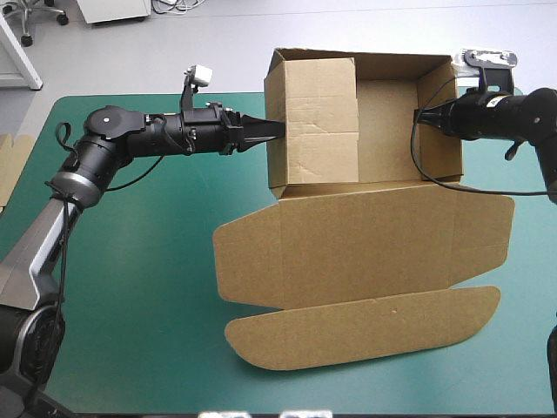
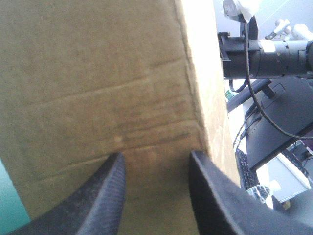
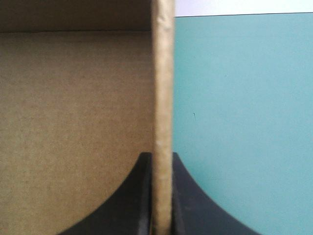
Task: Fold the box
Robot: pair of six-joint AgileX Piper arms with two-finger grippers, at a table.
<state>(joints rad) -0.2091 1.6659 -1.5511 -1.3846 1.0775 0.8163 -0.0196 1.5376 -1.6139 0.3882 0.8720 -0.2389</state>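
Observation:
The brown box (image 1: 387, 104) stands at the far middle of the table as an open tray, its lid (image 1: 365, 244) lying flat toward the front edge. A wide flap (image 1: 313, 122) leans over the tray's left part. My left gripper (image 1: 275, 129) points at the box's left wall, fingers apart, tips close to the board. In the left wrist view that board (image 2: 98, 88) fills the space ahead of the left gripper (image 2: 156, 155). My right gripper (image 1: 421, 116) is shut on the right wall. The wall's edge (image 3: 162, 73) runs up from between the right gripper's (image 3: 162, 159) nearly closed fingers.
More brown board (image 1: 9, 165) shows at the table's left edge. Teal-green cover (image 1: 139, 287) lies bare to the left of the lid and along the front. The lid's curved front flap (image 1: 365, 335) reaches near the front edge. My right arm (image 2: 274, 51) shows to the right of the box.

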